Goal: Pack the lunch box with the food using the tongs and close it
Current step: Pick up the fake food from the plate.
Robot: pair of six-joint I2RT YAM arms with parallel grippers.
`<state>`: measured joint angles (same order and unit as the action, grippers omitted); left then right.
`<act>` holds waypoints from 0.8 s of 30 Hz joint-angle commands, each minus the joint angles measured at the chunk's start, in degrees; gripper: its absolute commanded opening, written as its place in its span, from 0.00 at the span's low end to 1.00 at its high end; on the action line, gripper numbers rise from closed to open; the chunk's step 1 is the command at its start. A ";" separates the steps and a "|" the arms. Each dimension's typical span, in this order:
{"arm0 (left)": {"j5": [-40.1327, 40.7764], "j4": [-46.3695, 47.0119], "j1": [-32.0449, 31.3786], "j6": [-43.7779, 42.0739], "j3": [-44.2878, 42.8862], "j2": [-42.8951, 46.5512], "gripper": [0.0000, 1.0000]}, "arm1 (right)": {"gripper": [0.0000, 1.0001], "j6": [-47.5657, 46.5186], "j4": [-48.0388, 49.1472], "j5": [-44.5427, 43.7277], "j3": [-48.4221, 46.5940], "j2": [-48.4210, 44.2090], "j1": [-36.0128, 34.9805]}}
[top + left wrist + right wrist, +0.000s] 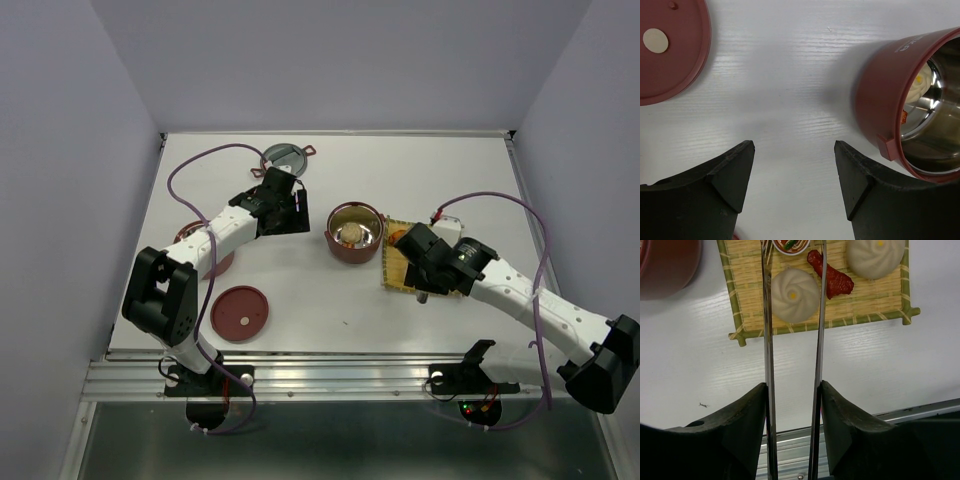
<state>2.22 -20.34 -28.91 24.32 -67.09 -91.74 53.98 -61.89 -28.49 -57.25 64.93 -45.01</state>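
Note:
My right gripper (792, 390) is shut on the tongs (768, 335). Their two silver arms reach out over the yellow woven mat (747, 270). A pale bun (795, 294) lies on the mat between the tong arms; I cannot tell if they touch it. Beside it lie a red-brown fried piece (832, 281), a second bun (875, 257) and a small round piece (790, 244) at the frame's top edge. The dark-red lunch box bowl (340, 250) stands left of the mat with a bun (353, 235) inside. My left gripper (795, 150) hangs open over bare table, empty, left of that bowl (880, 95).
A flat red lid (240, 313) with a pale centre dot lies near the front left. Another red bowl (190, 235) sits partly hidden under my left arm. A grey lid (283, 157) lies at the back. The table's metal front rail (920, 410) runs in front of my right gripper.

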 commanded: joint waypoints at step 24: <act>0.95 0.74 -0.63 -0.50 -0.76 0.07 0.76 | 0.27 -0.89 1.25 -2.53 -2.68 0.73 0.28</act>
<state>2.22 -20.34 -29.19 24.32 -67.09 -91.88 53.06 -59.81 -28.71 -57.28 66.78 -45.01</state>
